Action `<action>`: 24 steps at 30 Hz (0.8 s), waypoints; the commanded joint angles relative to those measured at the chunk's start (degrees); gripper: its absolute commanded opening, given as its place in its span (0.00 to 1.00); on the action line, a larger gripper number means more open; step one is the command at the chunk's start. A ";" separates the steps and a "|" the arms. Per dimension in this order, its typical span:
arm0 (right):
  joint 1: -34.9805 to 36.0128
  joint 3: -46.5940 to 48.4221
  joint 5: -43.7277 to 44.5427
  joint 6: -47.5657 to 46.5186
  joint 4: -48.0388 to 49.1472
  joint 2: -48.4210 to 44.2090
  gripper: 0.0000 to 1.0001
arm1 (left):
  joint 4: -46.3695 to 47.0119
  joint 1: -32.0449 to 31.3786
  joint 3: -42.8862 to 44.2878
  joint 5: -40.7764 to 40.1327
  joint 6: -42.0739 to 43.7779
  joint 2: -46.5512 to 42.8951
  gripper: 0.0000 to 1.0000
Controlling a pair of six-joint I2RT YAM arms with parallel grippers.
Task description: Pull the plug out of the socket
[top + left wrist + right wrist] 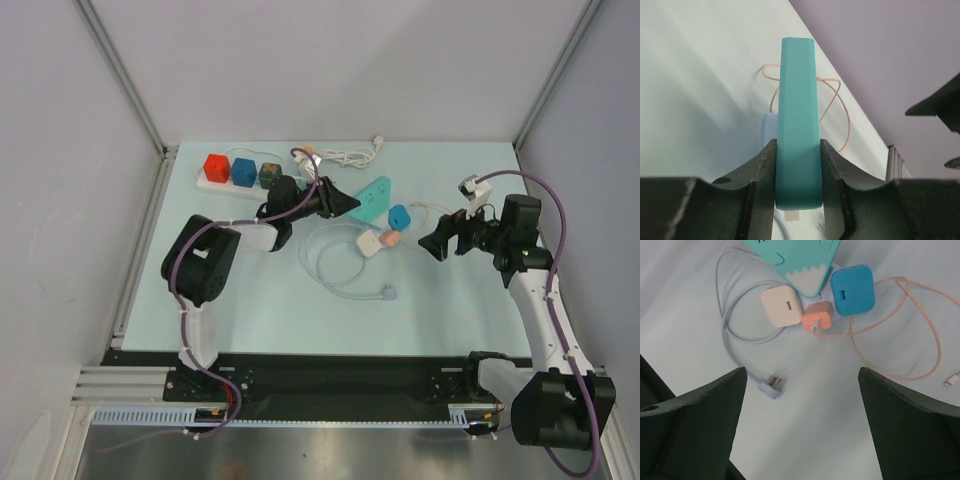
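Observation:
A teal socket block [375,200] is held up over mid-table, and my left gripper [345,205] is shut on its near end. In the left wrist view the block [797,115] stands edge-on between both fingers [760,175]. A blue plug [853,290], an orange plug [817,318] and a cream plug [781,306] cluster at the block's far end [800,260]. They also show in the top view, blue [399,216], orange [390,239] and cream [369,243]. My right gripper [437,243] is open and empty, right of and above the plugs, as the right wrist view [800,390] shows.
A white power strip [215,181] with red, blue and dark adapters sits at the back left. A coiled white cable [345,154] lies at the back. A pale cable loops forward to a loose plug [771,386]. An orange cable [910,340] curls to the right.

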 commanded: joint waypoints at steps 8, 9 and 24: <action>6.42 3.42 1.63 -3.95 1.79 11.03 1.00 | -5.08 -1.52 -7.33 0.39 12.55 -9.92 0.00; 6.42 4.21 0.23 -4.04 1.61 12.44 1.00 | -5.17 -1.60 -7.86 0.13 12.90 -10.27 0.00; 7.48 8.80 -4.09 -1.40 5.56 20.63 1.00 | -0.78 -4.33 -14.55 -2.42 10.62 -11.60 0.00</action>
